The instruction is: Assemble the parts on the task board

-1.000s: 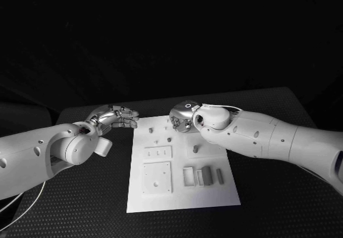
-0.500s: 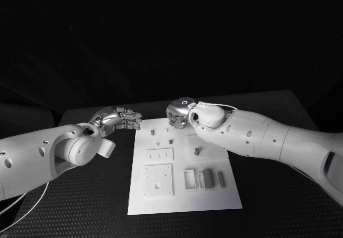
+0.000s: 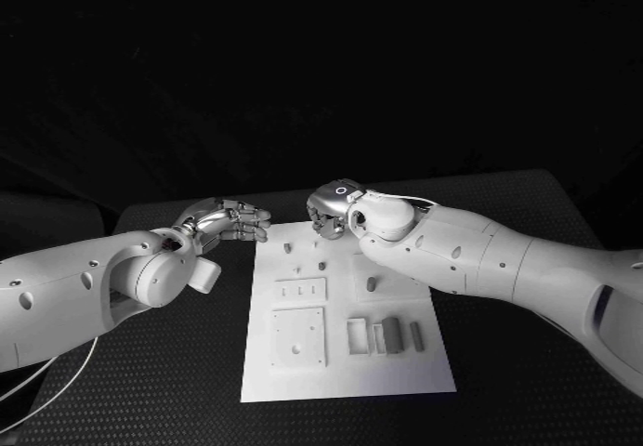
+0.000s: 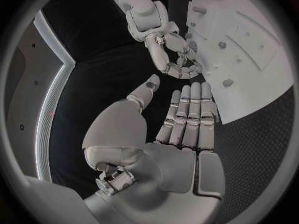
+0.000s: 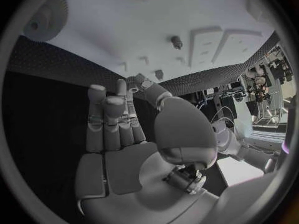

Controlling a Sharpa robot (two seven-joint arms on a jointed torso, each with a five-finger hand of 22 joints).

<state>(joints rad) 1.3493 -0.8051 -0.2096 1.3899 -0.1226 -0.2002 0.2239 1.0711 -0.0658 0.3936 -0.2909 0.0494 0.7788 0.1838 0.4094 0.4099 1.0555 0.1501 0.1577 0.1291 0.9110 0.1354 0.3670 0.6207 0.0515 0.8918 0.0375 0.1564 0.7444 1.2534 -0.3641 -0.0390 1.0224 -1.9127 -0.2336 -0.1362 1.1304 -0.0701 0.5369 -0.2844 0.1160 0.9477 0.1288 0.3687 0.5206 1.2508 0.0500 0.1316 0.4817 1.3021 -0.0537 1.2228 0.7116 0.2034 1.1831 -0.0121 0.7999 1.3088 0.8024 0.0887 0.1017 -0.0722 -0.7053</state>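
you're early in the job, by my read: the task board sits mid-table with small parts scattered loose over its far half, a few more lying by the trays at about 5 o'clock of board centre, none visibly seated. left hand hovers just off the board's 11 o'clock corner, fingers straight and together, holding nothing. right hand is over the 12 o'clock edge with fingers curled down near a part; can't tell if it's gripped.

Two smooth white arms are showing small dark screw holes, each ending in a silver hand: left hand, right hand.
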